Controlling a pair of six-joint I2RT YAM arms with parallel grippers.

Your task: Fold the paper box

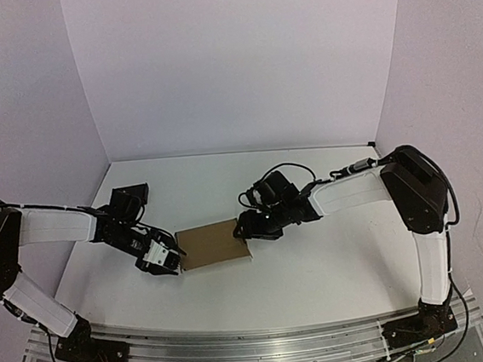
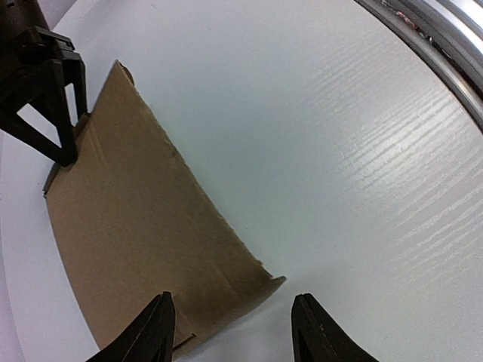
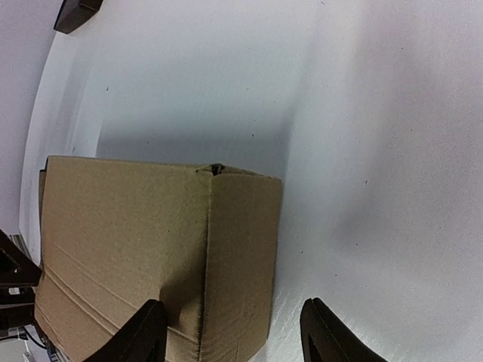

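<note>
The paper box (image 1: 214, 243) is brown cardboard lying flat and low at the middle of the white table, between the two arms. My left gripper (image 1: 169, 261) stands at its left end. In the left wrist view the jaws (image 2: 232, 305) are open, with a curled corner of the box (image 2: 143, 219) between them. My right gripper (image 1: 250, 229) is at the box's right end. In the right wrist view it (image 3: 234, 305) is open astride a folded side panel of the box (image 3: 151, 241), and white table shows beside the right finger.
A black rectangular block (image 1: 130, 198) lies behind the left gripper, also seen in the right wrist view (image 3: 75, 11). An aluminium rail (image 1: 240, 348) runs along the near table edge. White walls close the back and both sides.
</note>
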